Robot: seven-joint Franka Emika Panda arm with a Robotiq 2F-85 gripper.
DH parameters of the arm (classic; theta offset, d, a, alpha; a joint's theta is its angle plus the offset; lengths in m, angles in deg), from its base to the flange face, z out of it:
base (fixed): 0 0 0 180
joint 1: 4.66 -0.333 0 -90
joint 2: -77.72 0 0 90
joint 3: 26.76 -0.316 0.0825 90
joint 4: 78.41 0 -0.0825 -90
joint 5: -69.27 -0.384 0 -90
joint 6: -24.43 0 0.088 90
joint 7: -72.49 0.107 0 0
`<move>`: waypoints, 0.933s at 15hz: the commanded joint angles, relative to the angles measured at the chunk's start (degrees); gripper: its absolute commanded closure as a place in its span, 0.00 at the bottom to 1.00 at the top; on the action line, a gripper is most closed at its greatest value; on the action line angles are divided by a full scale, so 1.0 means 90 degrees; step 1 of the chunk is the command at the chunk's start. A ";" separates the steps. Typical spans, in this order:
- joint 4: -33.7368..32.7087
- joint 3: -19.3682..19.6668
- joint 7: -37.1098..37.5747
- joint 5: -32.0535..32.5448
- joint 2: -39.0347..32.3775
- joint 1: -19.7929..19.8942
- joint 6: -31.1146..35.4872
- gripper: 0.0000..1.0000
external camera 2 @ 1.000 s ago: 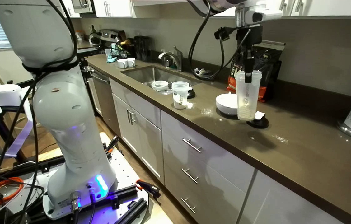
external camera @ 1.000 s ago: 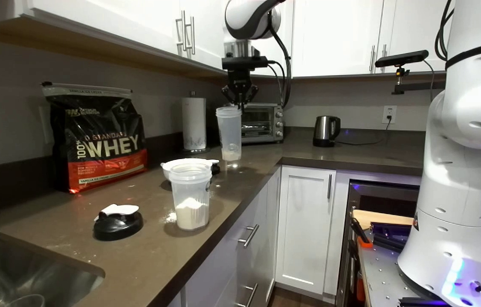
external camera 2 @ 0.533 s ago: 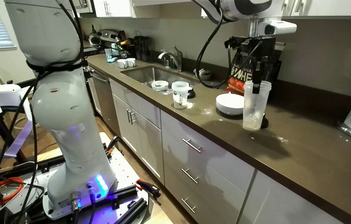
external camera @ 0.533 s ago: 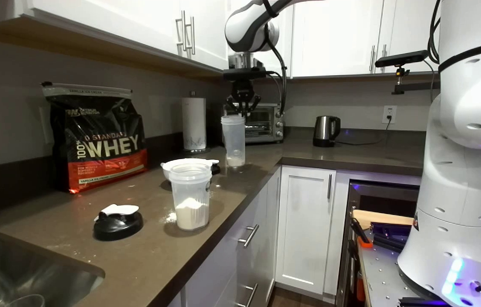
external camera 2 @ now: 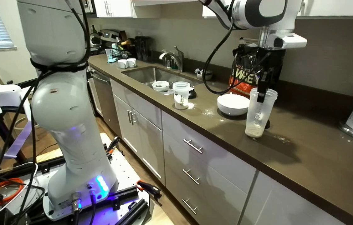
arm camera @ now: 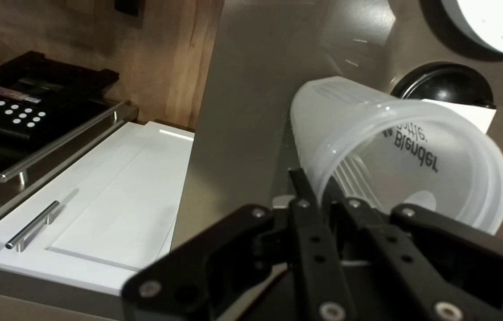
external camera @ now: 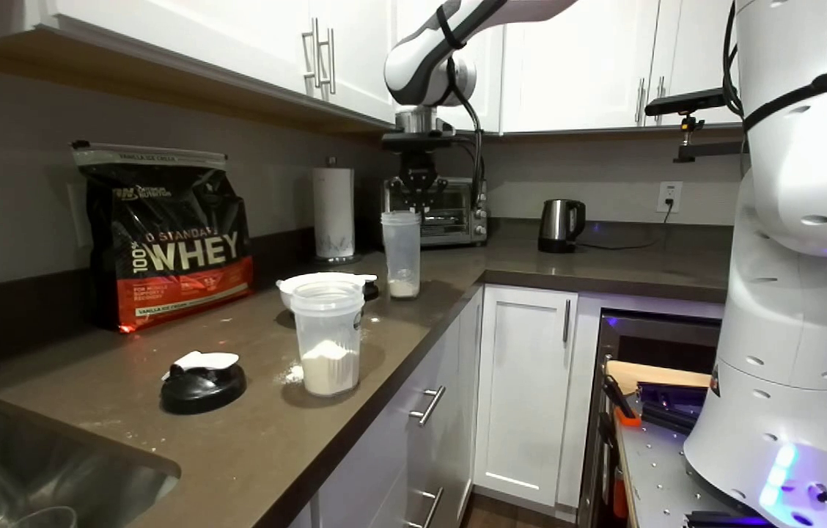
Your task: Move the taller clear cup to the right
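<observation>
The taller clear cup is a frosted tumbler with a little pale powder at its bottom. It shows in both exterior views and in the wrist view. My gripper is above its rim in both exterior views. In the wrist view my gripper is shut on the rim, one finger inside and one outside. The cup leans in an exterior view, its base at or just above the counter; I cannot tell whether it touches. The shorter clear tub with white powder stands apart on the counter.
A white bowl and a black lid are close to the cup. A whey bag and paper towel roll stand along the wall. A toaster oven is behind. The counter's front edge is near.
My gripper and the cup have come down toward the counter, and in an exterior view also shifted right. The cup now leans more. The grip on its rim looks the same.
</observation>
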 commanded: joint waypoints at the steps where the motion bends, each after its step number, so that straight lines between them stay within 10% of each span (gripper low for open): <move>1: -0.0276 0.0026 0.0058 -0.0230 -0.0209 0.0092 -0.0146 0.96; 2: -0.0280 0.0043 0.0046 -0.0236 -0.0226 0.0091 -0.0147 0.95; 3: -0.0276 0.0057 0.0044 -0.0229 -0.0226 0.0086 -0.0154 0.70; 14: -0.0293 -0.0099 0.0114 0.0491 0.0608 -0.0236 -0.0275 0.05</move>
